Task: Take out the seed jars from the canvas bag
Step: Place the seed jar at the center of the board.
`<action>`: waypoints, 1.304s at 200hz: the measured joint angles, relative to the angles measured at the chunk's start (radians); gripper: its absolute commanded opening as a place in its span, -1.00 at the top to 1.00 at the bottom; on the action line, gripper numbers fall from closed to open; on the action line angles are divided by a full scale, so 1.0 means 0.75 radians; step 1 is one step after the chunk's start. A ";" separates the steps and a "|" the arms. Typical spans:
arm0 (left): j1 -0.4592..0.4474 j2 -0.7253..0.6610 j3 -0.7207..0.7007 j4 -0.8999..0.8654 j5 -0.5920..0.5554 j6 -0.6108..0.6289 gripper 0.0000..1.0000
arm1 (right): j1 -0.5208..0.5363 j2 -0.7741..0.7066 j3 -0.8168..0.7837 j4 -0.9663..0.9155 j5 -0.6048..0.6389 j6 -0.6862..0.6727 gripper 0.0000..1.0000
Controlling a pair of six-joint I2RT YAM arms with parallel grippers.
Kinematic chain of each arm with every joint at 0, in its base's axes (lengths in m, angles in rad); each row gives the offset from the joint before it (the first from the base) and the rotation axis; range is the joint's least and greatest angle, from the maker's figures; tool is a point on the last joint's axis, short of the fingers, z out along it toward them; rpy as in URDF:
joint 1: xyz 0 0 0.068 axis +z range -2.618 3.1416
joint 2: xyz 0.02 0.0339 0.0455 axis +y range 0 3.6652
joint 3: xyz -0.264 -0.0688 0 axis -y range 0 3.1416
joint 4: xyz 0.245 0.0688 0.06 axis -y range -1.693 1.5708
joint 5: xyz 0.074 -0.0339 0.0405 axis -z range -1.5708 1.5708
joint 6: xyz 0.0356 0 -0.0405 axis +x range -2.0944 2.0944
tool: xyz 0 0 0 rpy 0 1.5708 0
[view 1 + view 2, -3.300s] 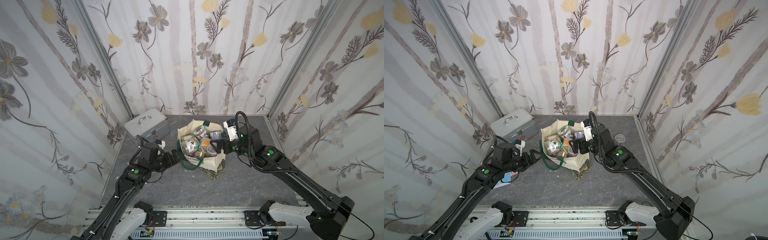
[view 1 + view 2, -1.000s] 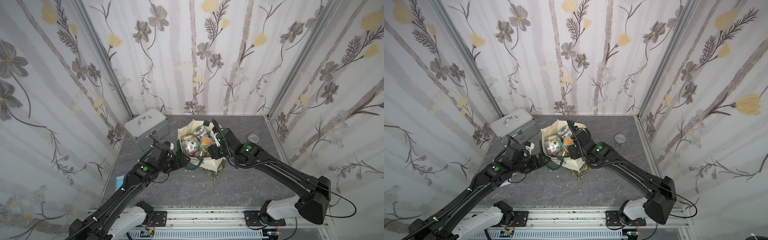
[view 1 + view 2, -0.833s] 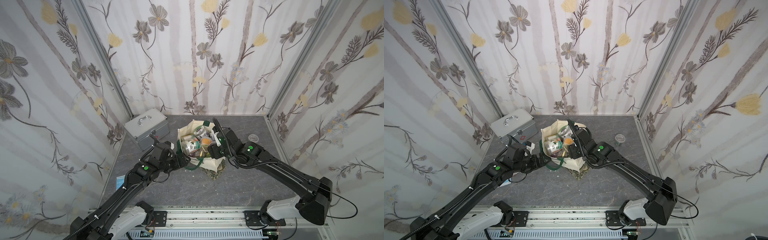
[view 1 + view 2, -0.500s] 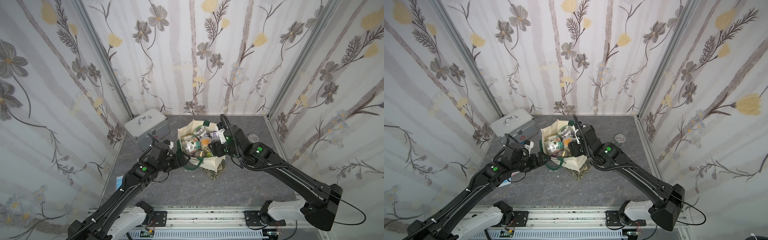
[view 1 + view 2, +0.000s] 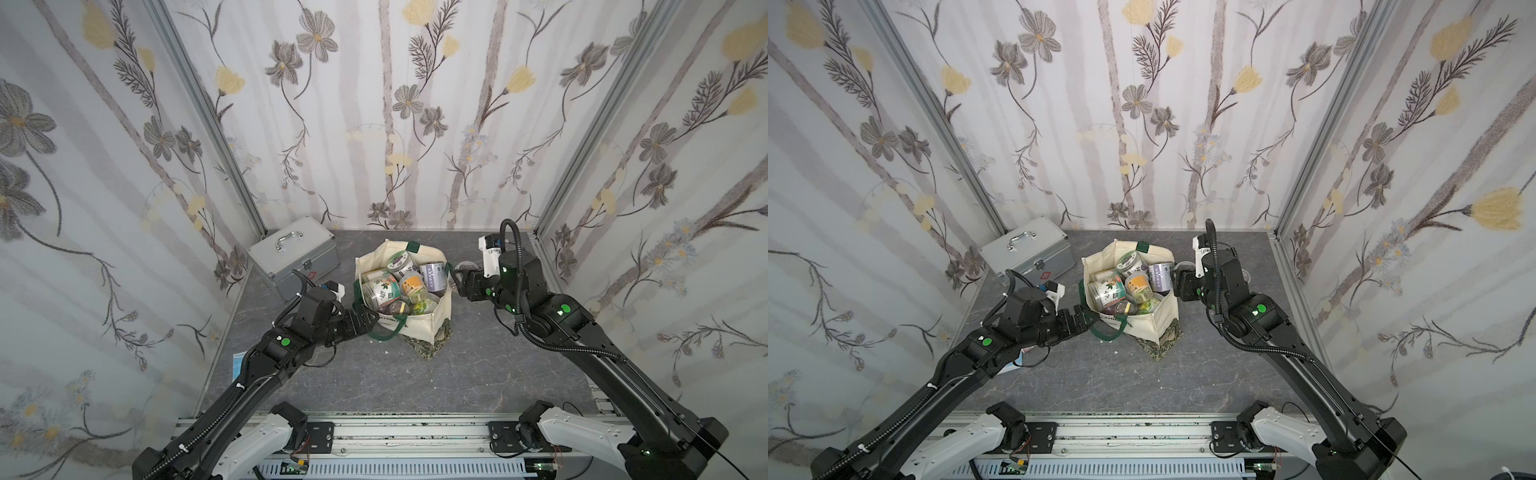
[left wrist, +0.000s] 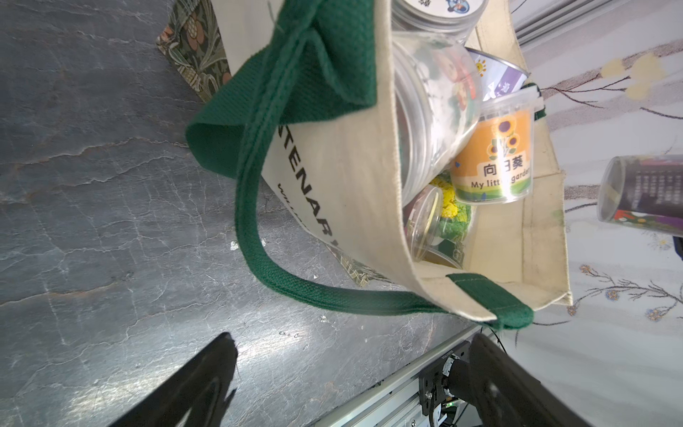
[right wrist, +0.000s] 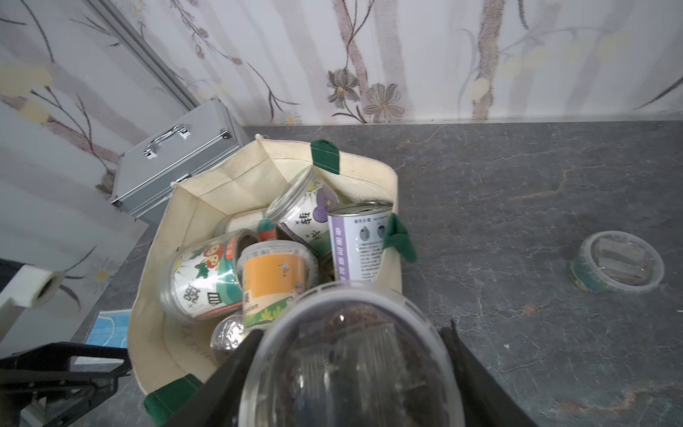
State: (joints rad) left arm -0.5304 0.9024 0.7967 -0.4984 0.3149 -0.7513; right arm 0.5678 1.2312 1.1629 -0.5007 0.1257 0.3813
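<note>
Right of canvas bag (image 5: 415, 328): right hand (image 5: 458, 279) clamped on 1 seed jar (image 7: 351, 362), over desk (image 5: 374, 386).
Jar axis: roughly upright, lid up.
Left hand (image 5: 370, 321): apart, near bag's handle (image 6: 247, 207).

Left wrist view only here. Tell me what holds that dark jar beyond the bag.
Observer: The right gripper is shut on the dark jar, just outside the canvas bag rim.
Operator: Report any jar already out.
Observer: One short clear jar sits on the table, to the robot's right of the bag.
Operator: Say what stands behind the bag.
Observer: A silver case, lid down, by the left wall.
</note>
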 measured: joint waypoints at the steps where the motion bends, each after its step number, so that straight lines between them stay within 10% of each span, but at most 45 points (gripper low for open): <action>1: 0.000 -0.001 -0.001 0.000 0.000 0.000 -1.00 | -0.009 -0.004 -0.007 0.001 0.001 0.000 -0.32; 126: 0.001 -0.036 -0.025 -0.011 -0.001 0.020 -1.00 | -0.672 0.157 -0.613 0.384 0.077 0.049 -0.33; 261: 0.002 0.030 -0.017 -0.019 -0.026 0.026 -1.00 | -0.806 0.618 -0.449 0.596 0.077 -0.088 -0.39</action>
State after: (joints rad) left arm -0.5293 0.9249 0.7841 -0.5129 0.2955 -0.7319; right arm -0.0368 1.6951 0.8265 -0.0540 0.1837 0.3153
